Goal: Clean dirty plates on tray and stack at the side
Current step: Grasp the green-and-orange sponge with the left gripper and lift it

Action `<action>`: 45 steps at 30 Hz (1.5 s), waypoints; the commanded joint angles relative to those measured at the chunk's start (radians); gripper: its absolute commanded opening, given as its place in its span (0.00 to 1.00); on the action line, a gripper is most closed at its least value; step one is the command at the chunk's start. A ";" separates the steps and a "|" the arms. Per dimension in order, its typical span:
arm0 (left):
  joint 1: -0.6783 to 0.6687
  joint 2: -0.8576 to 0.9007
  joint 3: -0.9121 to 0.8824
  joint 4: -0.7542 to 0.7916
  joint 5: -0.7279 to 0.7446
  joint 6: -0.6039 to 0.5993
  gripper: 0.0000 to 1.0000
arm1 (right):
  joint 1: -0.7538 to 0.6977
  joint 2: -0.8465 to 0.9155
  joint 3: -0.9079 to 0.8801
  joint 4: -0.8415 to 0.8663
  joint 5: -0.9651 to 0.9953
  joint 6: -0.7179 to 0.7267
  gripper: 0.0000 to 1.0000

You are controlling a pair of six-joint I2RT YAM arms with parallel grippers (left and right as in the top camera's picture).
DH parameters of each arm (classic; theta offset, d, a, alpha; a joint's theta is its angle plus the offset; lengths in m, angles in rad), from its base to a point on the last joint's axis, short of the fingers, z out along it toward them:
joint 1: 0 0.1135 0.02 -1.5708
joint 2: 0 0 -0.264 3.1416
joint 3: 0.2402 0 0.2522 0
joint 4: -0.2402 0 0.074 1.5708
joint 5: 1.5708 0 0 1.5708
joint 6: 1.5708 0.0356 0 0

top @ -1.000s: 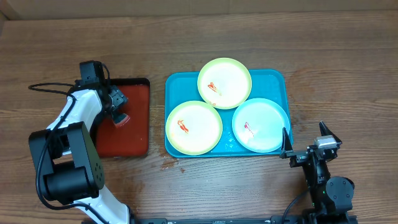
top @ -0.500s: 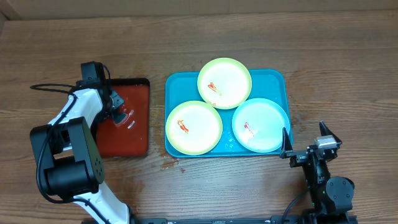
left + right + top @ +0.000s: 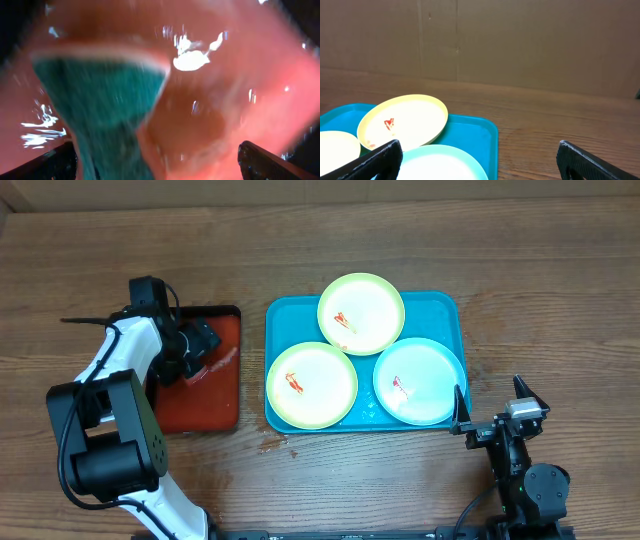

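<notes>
Dirty plates [image 3: 311, 384], all three, lie in the turquoise tray [image 3: 441, 310] at the middle of the tabletop [image 3: 560, 280]. Their red smears are unwiped and none is stacked at the side.

At far left, the left tool [image 3: 200, 343] hangs over the red tray [image 3: 200, 405]. Since a second ago it has shifted from the tray's middle toward its right edge, nearer the plates. Nothing else has moved. I judge the task barely begun, with the arm busy at the cleaning sponge and no plate reached yet.

The overhead view hides what lies under that arm. The left wrist view, badly blurred, fills with the red tray and a sponge [image 3: 100, 110] with a teal face, close to the lens. The tool's fingers [image 3: 50, 162] sit at the lower corners, spread wide. The sponge lies between them, nearer the left one, but I cannot tell whether either finger touches it.

At right, the right tool [image 3: 489, 385] waits just off the turquoise tray's near right corner, spread fully and holding nothing. Its wrist view sees the plates edge-on and a brown wall [image 3: 520, 45] behind the tabletop, which the overhead view leaves out.
</notes>
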 commanded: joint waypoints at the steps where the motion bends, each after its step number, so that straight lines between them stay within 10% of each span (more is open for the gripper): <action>1: -0.006 0.035 -0.032 -0.037 0.103 -0.006 0.77 | 0.004 -0.008 -0.010 0.006 0.010 -0.004 1.00; 5: -0.006 0.035 -0.032 -0.040 0.087 -0.007 0.15 | 0.004 -0.008 -0.010 0.006 0.010 -0.004 1.00; 7: -0.006 0.035 -0.032 -0.040 0.071 -0.007 0.04 | 0.004 -0.008 -0.010 0.006 0.010 -0.004 1.00; 9: -0.006 0.035 -0.032 -0.040 0.043 -0.007 0.11 | 0.004 -0.008 -0.010 0.006 0.010 -0.004 1.00; 11: -0.006 0.035 -0.032 -0.040 0.023 -0.006 0.72 | 0.004 -0.008 -0.010 0.006 0.010 -0.004 1.00; 13: -0.006 0.035 -0.032 -0.039 0.019 -0.006 1.00 | 0.004 -0.008 -0.010 0.006 0.010 -0.004 1.00; 23: -0.006 0.035 -0.032 -0.006 -0.098 -0.006 0.97 | 0.004 -0.008 -0.010 0.006 0.010 -0.004 1.00; 33: -0.006 0.035 -0.007 0.002 -0.111 -0.005 0.04 | 0.004 -0.008 -0.010 0.006 0.010 -0.004 1.00; 45: -0.006 0.035 0.379 -0.421 -0.107 0.032 0.04 | 0.004 -0.008 -0.010 0.006 0.010 -0.004 1.00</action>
